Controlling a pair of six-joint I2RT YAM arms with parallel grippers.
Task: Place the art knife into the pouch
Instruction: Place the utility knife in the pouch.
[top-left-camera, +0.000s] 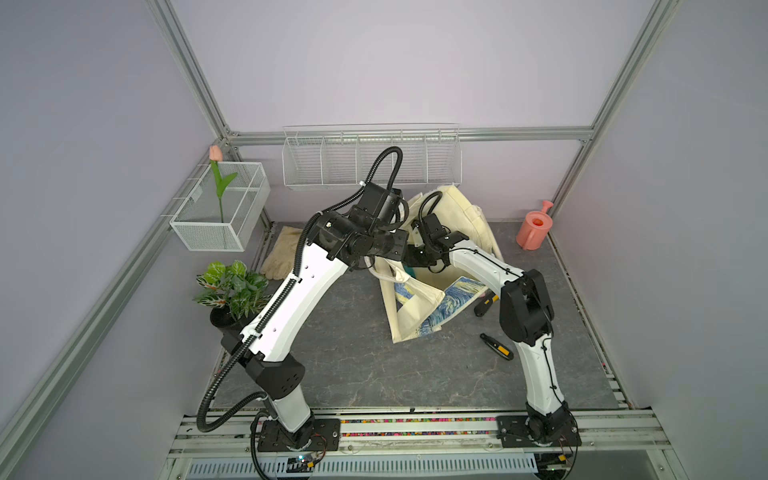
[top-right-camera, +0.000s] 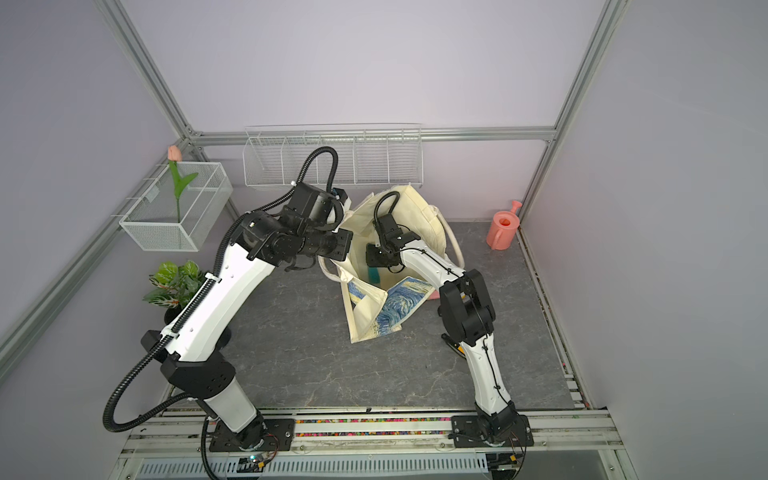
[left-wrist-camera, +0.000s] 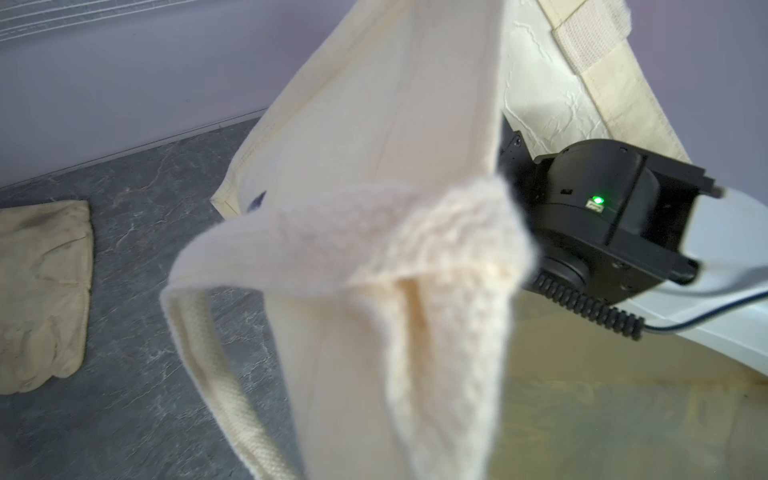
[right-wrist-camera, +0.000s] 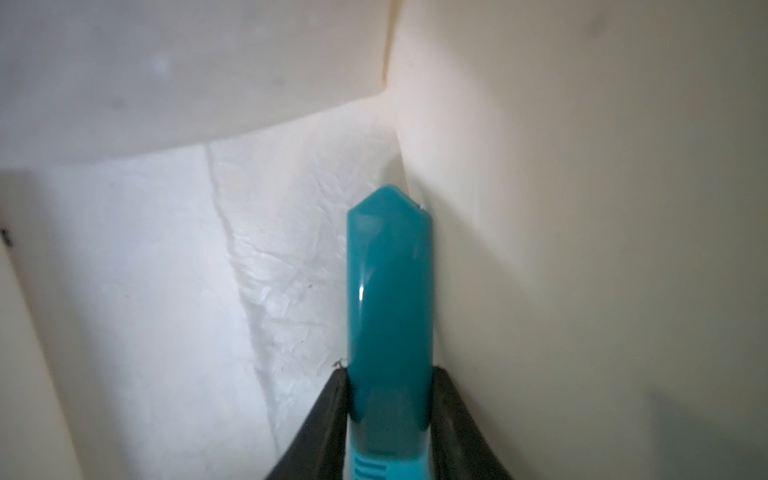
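Note:
The pouch (top-left-camera: 419, 309) (top-right-camera: 370, 309) stands open in the middle of the table, cream canvas with a blue-and-yellow swirl print. My left gripper (top-right-camera: 326, 262) is shut on the pouch's near rim by a strap and holds it up. In the left wrist view the bunched canvas (left-wrist-camera: 374, 166) hides the jaws. My right gripper (right-wrist-camera: 389, 374) reaches down inside the pouch, shut on the teal art knife (right-wrist-camera: 388, 291) (top-right-camera: 375, 275). The knife's tip points at the inner canvas fold, close to the side wall.
Two black-and-yellow knives (top-left-camera: 486, 305) (top-left-camera: 496, 346) lie right of the pouch by the right arm. Beige gloves (top-left-camera: 282, 253) (left-wrist-camera: 41, 291) lie at the back left. A potted plant (top-left-camera: 230, 291), a wire basket (top-left-camera: 195, 232), a wall rack (top-left-camera: 370, 158) and a pink watering can (top-left-camera: 534, 226) ring the table.

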